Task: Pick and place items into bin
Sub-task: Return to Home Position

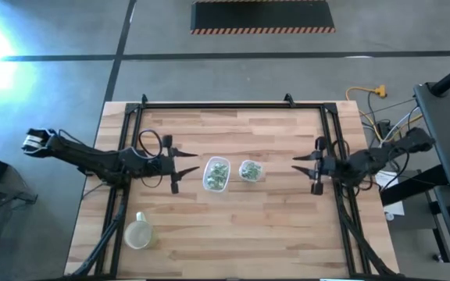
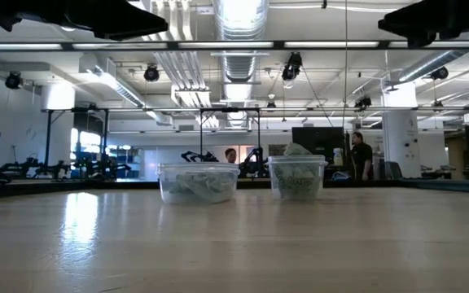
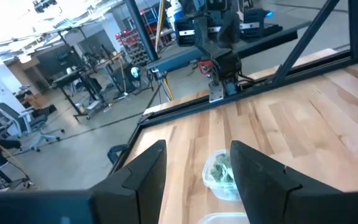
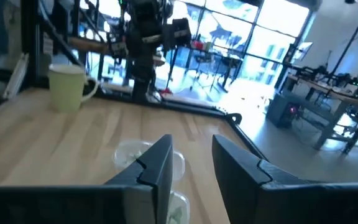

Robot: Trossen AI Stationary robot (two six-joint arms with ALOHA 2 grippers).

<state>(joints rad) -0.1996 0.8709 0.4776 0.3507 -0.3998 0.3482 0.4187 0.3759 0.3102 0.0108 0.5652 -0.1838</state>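
Left gripper (image 1: pixel 184 168) hung above the table (image 1: pixel 233 234), just left of the larger clear bin (image 1: pixel 206 179), fingers partly open, nothing held. Right gripper (image 1: pixel 305 168) hung opp., right of the smaller clear bin (image 1: pixel 258 176), only slightly open & empty. Bins stood side by side at table centre, close but apart. Pale-green & white packets (image 1: pixel 217 173) lay inside both bins. Pale mug (image 1: pixel 137 232) stood upright nr the table's front-left corner, well apart from the bins.

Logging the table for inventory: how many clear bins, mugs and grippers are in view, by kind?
Clear bins: 2
Mug: 1
Grippers: 2, the left gripper and the right gripper
Total: 5
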